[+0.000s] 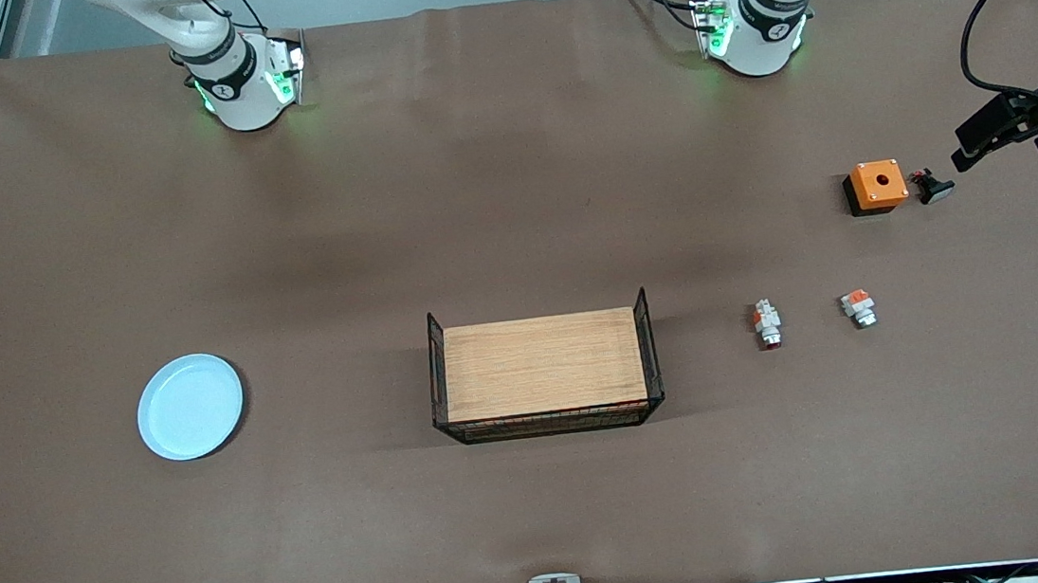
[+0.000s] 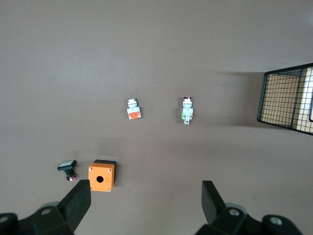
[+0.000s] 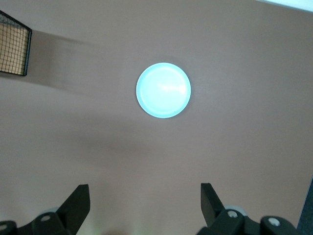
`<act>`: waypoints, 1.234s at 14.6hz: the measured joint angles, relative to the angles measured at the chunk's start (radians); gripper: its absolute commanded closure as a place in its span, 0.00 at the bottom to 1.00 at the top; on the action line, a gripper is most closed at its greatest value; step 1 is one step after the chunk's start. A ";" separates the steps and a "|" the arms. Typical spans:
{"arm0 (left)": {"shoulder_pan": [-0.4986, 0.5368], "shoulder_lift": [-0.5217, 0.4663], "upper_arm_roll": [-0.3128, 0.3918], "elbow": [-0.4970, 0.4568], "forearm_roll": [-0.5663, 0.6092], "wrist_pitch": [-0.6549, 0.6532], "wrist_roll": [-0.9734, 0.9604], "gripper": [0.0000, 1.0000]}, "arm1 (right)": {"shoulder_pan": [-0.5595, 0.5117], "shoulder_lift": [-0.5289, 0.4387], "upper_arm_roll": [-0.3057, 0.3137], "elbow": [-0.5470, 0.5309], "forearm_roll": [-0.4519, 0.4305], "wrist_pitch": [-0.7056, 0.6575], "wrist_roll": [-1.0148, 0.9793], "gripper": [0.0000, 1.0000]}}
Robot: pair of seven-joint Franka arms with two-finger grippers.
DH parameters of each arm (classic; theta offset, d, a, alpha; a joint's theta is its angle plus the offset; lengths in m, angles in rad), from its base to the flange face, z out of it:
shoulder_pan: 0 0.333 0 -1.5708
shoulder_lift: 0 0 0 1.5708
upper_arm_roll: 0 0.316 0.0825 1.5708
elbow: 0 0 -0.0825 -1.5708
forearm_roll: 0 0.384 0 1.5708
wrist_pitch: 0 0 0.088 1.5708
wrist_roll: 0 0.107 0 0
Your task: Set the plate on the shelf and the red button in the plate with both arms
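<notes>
Plate (image 1: 190,406) and red button (image 1: 767,323) lie untouched; both claws (image 2: 146,203) (image 3: 145,205) hover high, spread wide, empty.

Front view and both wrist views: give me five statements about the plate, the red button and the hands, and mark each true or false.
1. The plate lies bare on the table toward the right arm's end. True.
2. The red button sits inside the basket. False: it lies on the table beside the basket, toward the left arm's end.
3. The left hand is open with nothing in it. True.
4. The right hand is shut on the plate. False: it is open, above the table.
5. The orange box is nearer the front camera than the red button. False: it is farther.
</notes>
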 measured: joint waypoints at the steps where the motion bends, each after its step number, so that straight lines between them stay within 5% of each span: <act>1: 0.000 0.000 -0.001 0.000 0.000 0.000 0.000 0.00 | 0.000 0.000 0.000 -0.002 -0.002 0.010 0.000 0.00; 12: -0.004 0.048 -0.010 -0.049 0.000 -0.007 -0.002 0.00 | 0.000 0.004 0.000 -0.055 -0.011 0.082 -0.001 0.00; 18: -0.008 0.118 -0.059 -0.334 0.000 0.336 -0.005 0.00 | -0.001 0.085 -0.001 -0.063 -0.011 0.105 -0.001 0.00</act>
